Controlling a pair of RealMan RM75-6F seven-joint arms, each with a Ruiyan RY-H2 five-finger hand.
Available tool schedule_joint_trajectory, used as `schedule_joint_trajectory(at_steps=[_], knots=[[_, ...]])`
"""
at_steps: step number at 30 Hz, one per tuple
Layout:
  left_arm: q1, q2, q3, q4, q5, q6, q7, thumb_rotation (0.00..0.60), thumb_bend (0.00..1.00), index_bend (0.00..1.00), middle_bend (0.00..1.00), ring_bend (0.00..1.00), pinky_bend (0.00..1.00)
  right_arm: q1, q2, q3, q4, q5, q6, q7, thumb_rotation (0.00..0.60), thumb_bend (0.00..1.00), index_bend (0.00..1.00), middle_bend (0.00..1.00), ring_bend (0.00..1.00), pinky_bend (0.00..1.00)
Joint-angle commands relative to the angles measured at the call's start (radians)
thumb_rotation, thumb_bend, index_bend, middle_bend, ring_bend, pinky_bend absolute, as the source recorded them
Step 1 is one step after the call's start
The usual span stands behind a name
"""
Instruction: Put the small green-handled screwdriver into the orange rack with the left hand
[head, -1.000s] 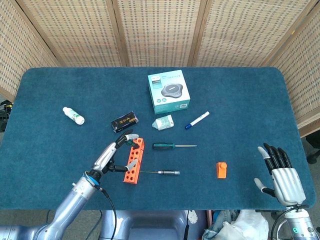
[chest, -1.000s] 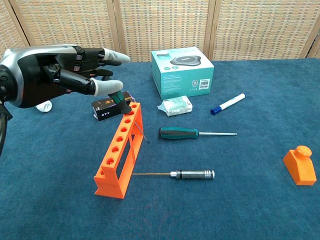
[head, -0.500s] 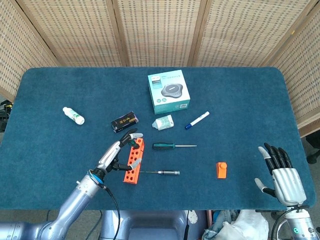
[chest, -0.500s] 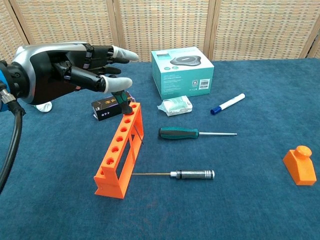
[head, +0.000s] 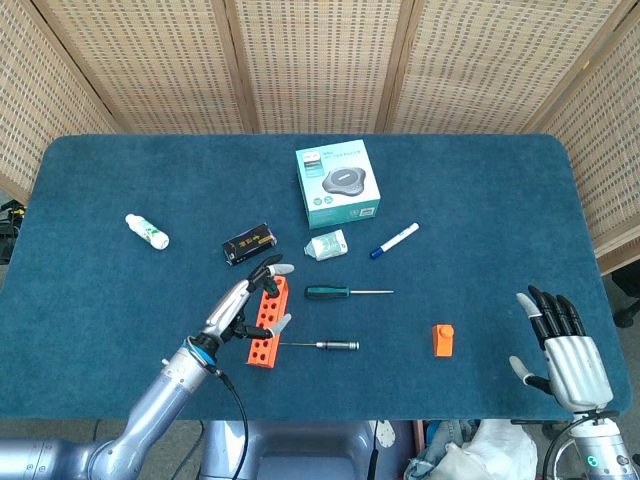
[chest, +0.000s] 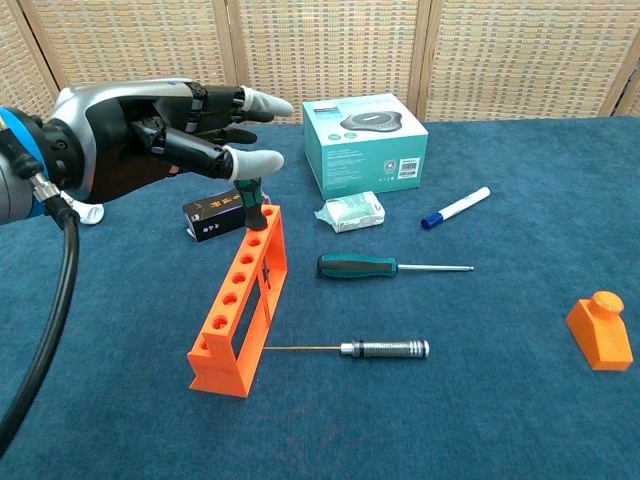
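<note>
The orange rack (chest: 232, 305) (head: 266, 318) lies left of the table's middle, its row of holes facing up. My left hand (chest: 165, 140) (head: 238, 307) hovers over the rack's far end and pinches the small green-handled screwdriver (chest: 248, 197) near the top of its handle. The screwdriver stands nearly upright at the second-farthest hole, its shaft pointing down into the rack; the tip is hidden. My right hand (head: 562, 347) rests at the table's near right corner, fingers spread, holding nothing.
A larger green-handled screwdriver (chest: 360, 266) and a silver-handled screwdriver (chest: 385, 348) lie just right of the rack. A black box (chest: 210, 216) sits behind it. Farther off are a teal box (chest: 365, 140), white packet (chest: 350, 212), marker (chest: 456, 208), orange block (chest: 600, 332) and white bottle (head: 147, 231).
My left hand has moved right over the rack's far end. The small screwdriver has swung from slanted to nearly upright at the second-farthest hole. The right hand has not moved.
</note>
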Motion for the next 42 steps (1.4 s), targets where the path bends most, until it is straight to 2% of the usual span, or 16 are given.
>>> schedule_joint_trajectory(at_steps=[1, 7, 16, 23, 25, 27, 30, 36, 42], knots=[[-0.007, -0.006, -0.002, 0.006, -0.01, -0.001, 0.006, 0.6, 0.38, 0.16, 0.01, 0.0, 0.03, 0.0, 0.001, 0.0, 0.0, 0.001, 0.0, 0.001, 0.6, 0.24, 0.0, 0.0, 0.0, 0.0], [-0.019, -0.02, -0.006, 0.016, -0.03, -0.001, 0.014, 0.6, 0.38, 0.16, 0.01, 0.0, 0.03, -0.001, 0.002, 0.0, 0.0, 0.0, 0.001, 0.003, 0.6, 0.24, 0.0, 0.0, 0.0, 0.0], [0.001, -0.002, -0.004, -0.013, 0.016, 0.029, 0.006, 0.6, 0.38, 0.16, 0.01, 0.0, 0.03, -0.001, 0.002, -0.001, -0.001, -0.004, 0.002, 0.002, 0.6, 0.24, 0.0, 0.0, 0.0, 0.0], [0.053, 0.08, -0.016, -0.063, 0.13, 0.1, 0.001, 0.6, 0.38, 0.18, 0.0, 0.0, 0.0, -0.001, 0.002, 0.0, 0.001, 0.0, 0.001, 0.003, 0.6, 0.24, 0.0, 0.0, 0.0, 0.0], [0.089, 0.135, 0.008, -0.079, 0.198, 0.137, 0.023, 0.6, 0.36, 0.19, 0.0, 0.0, 0.0, -0.001, 0.003, 0.001, 0.002, 0.002, 0.0, 0.003, 0.6, 0.24, 0.0, 0.0, 0.0, 0.0], [0.118, 0.18, 0.043, -0.078, 0.255, 0.161, 0.06, 0.6, 0.29, 0.18, 0.0, 0.0, 0.0, -0.001, 0.003, 0.001, 0.003, 0.004, 0.0, 0.003, 0.6, 0.24, 0.0, 0.0, 0.0, 0.0], [0.178, 0.23, 0.124, -0.04, 0.367, 0.233, 0.157, 0.6, 0.22, 0.17, 0.0, 0.0, 0.0, -0.001, 0.002, 0.003, 0.003, 0.006, 0.0, -0.001, 0.6, 0.24, 0.0, 0.0, 0.0, 0.0], [0.285, 0.252, 0.247, 0.056, 0.483, 0.364, 0.327, 0.6, 0.19, 0.14, 0.0, 0.0, 0.0, -0.002, -0.003, 0.003, 0.001, 0.005, 0.003, -0.022, 0.6, 0.24, 0.0, 0.0, 0.0, 0.0], [0.375, 0.231, 0.315, 0.164, 0.554, 0.466, 0.418, 0.6, 0.19, 0.14, 0.0, 0.0, 0.0, 0.001, -0.009, 0.004, -0.002, 0.009, -0.005, -0.043, 0.6, 0.24, 0.0, 0.0, 0.0, 0.0]])
